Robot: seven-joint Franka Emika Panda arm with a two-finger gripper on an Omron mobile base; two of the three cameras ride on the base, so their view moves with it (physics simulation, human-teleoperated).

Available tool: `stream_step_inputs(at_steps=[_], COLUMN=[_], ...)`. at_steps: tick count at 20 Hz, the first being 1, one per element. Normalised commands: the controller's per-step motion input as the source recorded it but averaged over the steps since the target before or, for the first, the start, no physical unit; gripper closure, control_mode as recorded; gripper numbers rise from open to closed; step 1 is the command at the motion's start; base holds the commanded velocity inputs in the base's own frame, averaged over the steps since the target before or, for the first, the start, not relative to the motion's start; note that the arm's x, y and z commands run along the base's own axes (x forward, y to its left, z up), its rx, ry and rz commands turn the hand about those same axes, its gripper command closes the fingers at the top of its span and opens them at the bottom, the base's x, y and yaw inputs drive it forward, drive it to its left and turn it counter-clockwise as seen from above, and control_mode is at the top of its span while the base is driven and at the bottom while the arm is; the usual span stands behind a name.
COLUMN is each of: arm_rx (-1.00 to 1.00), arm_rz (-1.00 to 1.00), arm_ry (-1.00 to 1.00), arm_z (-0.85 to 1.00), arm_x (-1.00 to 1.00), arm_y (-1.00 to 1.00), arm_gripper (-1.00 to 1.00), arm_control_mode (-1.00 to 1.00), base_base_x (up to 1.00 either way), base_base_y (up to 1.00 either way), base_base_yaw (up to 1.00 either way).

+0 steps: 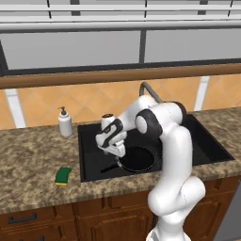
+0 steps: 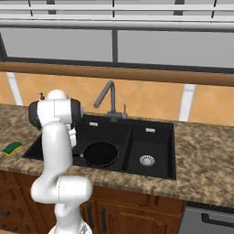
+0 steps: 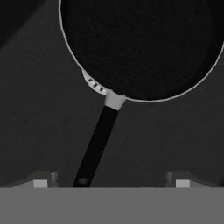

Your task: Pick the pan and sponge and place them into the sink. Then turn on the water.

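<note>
Sink (image 1: pixel 89 132) spans frame centre in the left base view; pan (image 1: pixel 137 159) lies in its wide basin at lower centre. Gripper (image 3: pixel 111 177), jaws apart, straddles the handle untouched. Sponge (image 1: pixel 62 175) rests on counter (image 1: pixel 33 155), lower left.

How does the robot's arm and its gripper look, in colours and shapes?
The arm is made of glossy white, rounded tube segments joined by dark grey round joints. No cables are visible on it. The hand is white with a dark panel, and the gripper ends in two small dark grey finger tips with pale square pads.
</note>
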Motion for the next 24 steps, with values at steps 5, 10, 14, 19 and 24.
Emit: stream_step_inputs(at_steps=[5,10,14,19,24], arm_rx=[0.0,0.02,0.13,0.06,-0.03], arm_rz=[0.23,0.15,0.11,0.14,0.16], arm_ry=[-0.11,-0.06,-0.1,-0.03,0.0], arm_z=[1.0,1.0,0.72,0.4,0.04], arm_x=[-0.32,-0.41,-0.33,-0.4,-0.27], arm_y=[0.0,0.0,0.09,0.48,0.79], arm_gripper=[-1.0,-1.0,-1.0,-1.0,-1.0], arm_control_mode=[-1.0,-1.0,-1.0,-1.0,-1.0], base_base_x=[0.0,0.0,0.0,0.0,0.0], base_base_y=[0.0,0.0,0.0,0.0,0.0], base_base_yaw=[0.0,0.0,0.0,0.0,0.0])
